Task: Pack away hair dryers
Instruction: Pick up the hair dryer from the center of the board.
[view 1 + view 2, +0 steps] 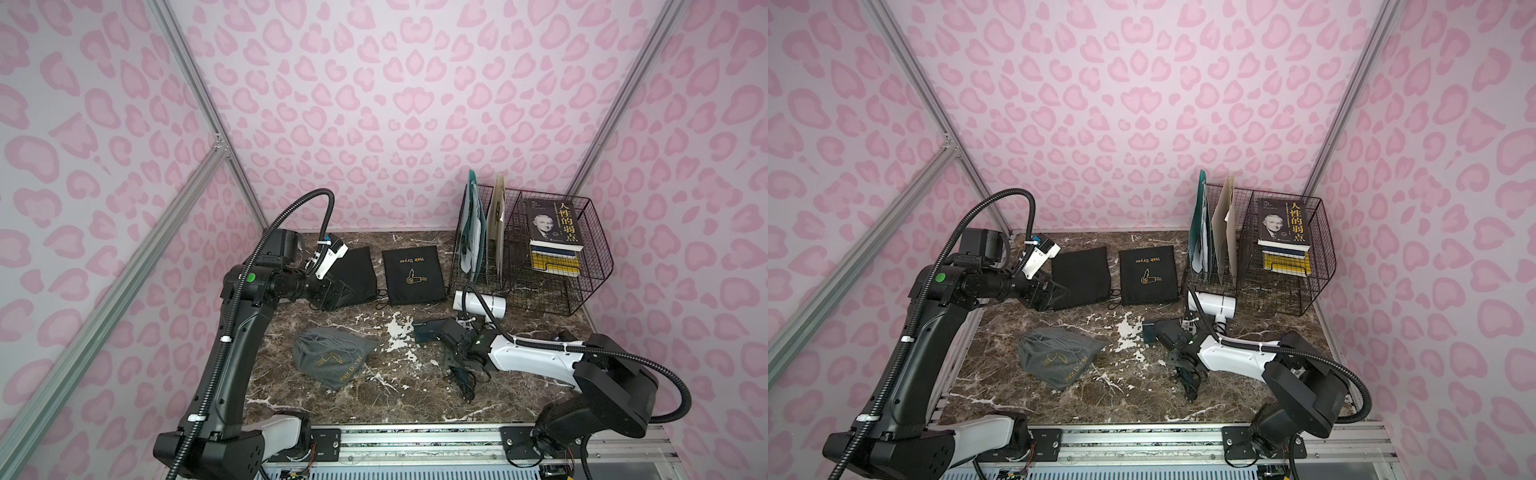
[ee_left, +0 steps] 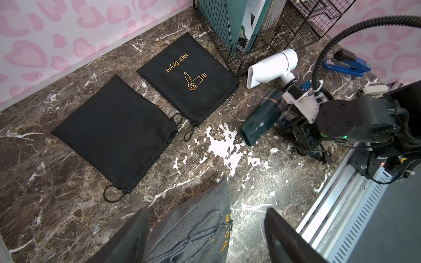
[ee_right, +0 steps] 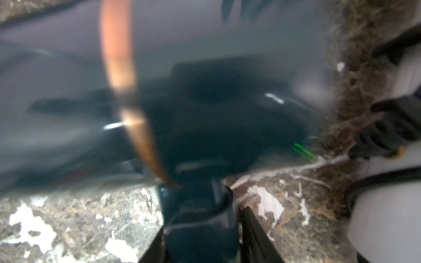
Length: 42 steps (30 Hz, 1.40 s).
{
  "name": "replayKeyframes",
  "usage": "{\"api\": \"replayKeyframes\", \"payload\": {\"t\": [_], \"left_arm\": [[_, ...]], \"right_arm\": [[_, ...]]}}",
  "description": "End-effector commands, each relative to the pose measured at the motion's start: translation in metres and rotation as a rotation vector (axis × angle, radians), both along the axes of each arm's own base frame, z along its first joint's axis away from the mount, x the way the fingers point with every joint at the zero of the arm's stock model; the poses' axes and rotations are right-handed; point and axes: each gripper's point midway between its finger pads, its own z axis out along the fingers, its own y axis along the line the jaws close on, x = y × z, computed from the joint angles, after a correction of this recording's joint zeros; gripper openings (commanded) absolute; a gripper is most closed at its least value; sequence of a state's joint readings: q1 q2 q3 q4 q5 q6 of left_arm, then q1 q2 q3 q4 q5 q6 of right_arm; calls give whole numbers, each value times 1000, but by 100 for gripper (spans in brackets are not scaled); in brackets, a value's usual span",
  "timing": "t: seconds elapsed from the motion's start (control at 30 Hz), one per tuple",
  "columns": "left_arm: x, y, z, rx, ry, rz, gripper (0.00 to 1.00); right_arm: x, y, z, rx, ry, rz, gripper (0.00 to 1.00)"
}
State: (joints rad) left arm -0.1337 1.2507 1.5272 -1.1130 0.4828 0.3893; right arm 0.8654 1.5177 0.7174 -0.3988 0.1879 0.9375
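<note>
Right wrist view: the right tool (image 3: 202,236) is clenched on the handle of the teal dryer (image 3: 196,205). Blur hides whether the barrel is clear of the surface (image 1: 395,399).

In a top view the white dryer (image 1: 482,305) lies loose at 2 o'clock from it, just beside the rack (image 1: 590,266). The left tool (image 2: 206,216) hangs released and empty at 10 o'clock on the surface.

The grey pouch (image 1: 328,361) at 8 o'clock bulges, so one dryer is probably packed. At 12 o'clock the printed pouch (image 1: 413,274) and plain pouch (image 1: 359,270) lie flat, likely empty. That puts the task about a third done, with teal and white left to bag.
</note>
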Motion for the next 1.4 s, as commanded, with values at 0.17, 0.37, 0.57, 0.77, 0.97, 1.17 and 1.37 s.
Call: {"api": "replayKeyframes", "payload": {"t": [0.17, 0.37, 0.57, 0.77, 0.97, 1.17, 1.37], "left_arm": [[0, -14, 46, -134, -26, 13, 82], [-1, -23, 77, -203, -46, -3, 89], [-4, -32, 89, -247, -37, -40, 98], [-13, -44, 87, -228, -12, -123, 99], [-19, -62, 74, -151, 38, -209, 99], [-23, -81, 61, -136, 111, -288, 99], [-49, -100, 58, -206, 207, -410, 99]], "right_arm": [[-7, 9, 8, 24, -20, 88, 0], [13, 33, 50, 42, -186, 194, 0], [34, 56, 113, -47, -422, 271, 0], [50, 73, 182, -99, -654, 306, 0], [49, 92, 232, -163, -829, 354, 0], [32, 113, 267, -204, -953, 403, 0], [14, 129, 287, -269, -1015, 434, 0]]}}
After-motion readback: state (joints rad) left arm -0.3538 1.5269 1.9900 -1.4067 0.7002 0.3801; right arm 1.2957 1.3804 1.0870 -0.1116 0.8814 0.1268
